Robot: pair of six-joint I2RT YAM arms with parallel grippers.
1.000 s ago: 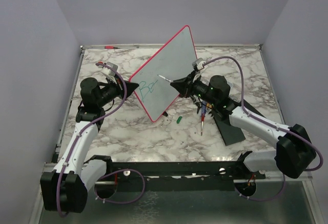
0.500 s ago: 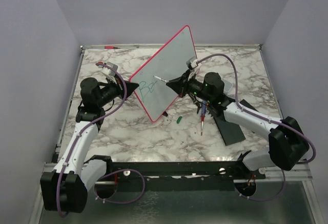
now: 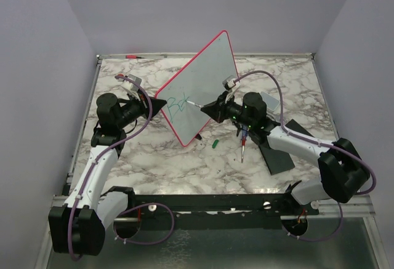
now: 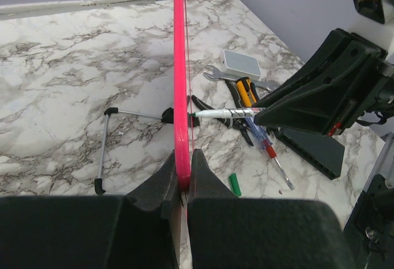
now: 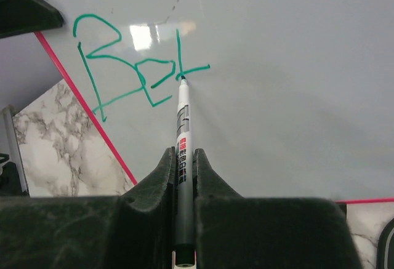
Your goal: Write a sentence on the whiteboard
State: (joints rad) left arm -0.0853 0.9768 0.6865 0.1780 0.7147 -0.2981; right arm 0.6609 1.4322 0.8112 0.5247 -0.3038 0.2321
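Note:
The whiteboard (image 3: 200,84), white with a red-pink rim, stands tilted on one corner in the middle of the table. It fills the right wrist view (image 5: 277,66) and shows edge-on in the left wrist view (image 4: 180,66). My left gripper (image 3: 161,106) is shut on its left rim (image 4: 180,169). My right gripper (image 3: 208,107) is shut on a silver marker (image 5: 183,133) whose tip touches the board. Green letters (image 5: 123,66) reading "Bet" are on the board (image 3: 178,103).
A green marker cap (image 3: 215,143) lies on the marble table (image 3: 154,164) below the board. Screwdrivers and pliers (image 3: 244,140), a black pad (image 3: 277,155) and a small grey box (image 4: 241,63) lie to the right. A wire stand (image 4: 117,133) lies behind the board.
My right gripper has moved left and down along the board with the marker, its tip now at the end of the green letters. The left arm and the board have stayed put.

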